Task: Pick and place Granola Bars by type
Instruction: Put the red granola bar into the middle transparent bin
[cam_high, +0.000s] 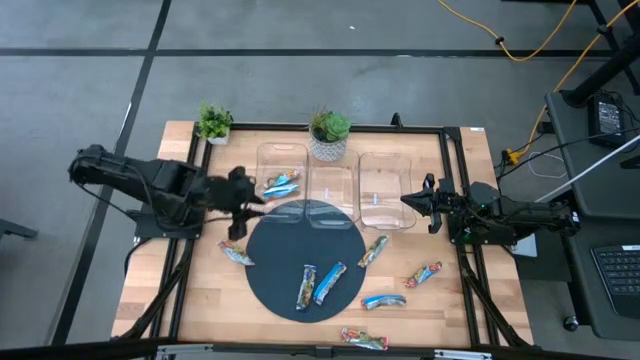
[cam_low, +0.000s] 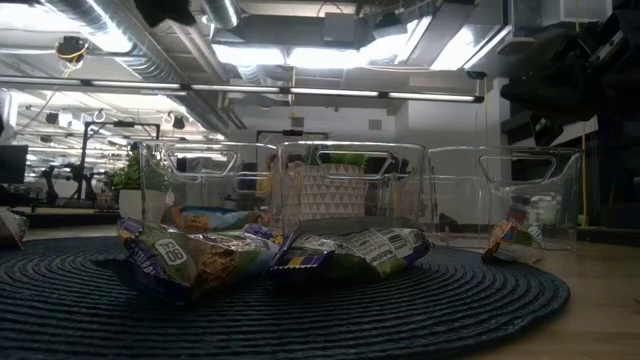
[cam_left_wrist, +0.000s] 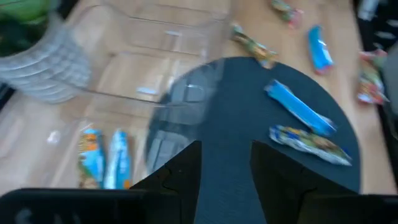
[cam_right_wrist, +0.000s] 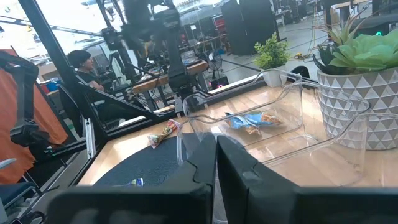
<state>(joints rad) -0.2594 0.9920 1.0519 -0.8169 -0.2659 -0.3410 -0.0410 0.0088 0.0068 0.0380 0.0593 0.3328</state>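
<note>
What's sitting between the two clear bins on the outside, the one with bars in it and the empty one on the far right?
A third clear bin, apparently empty, sits between the left bin holding two bars and the right bin, as the high view shows.

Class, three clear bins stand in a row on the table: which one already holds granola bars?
The left bin, beside the left gripper, with two bars inside. The middle bin and right bin show none.

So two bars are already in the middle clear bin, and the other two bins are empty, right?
Not quite. The two bars lie in the left bin, not the middle one; the middle bin and right bin hold nothing. The high view shows it, with the left gripper beside that bin.
</note>
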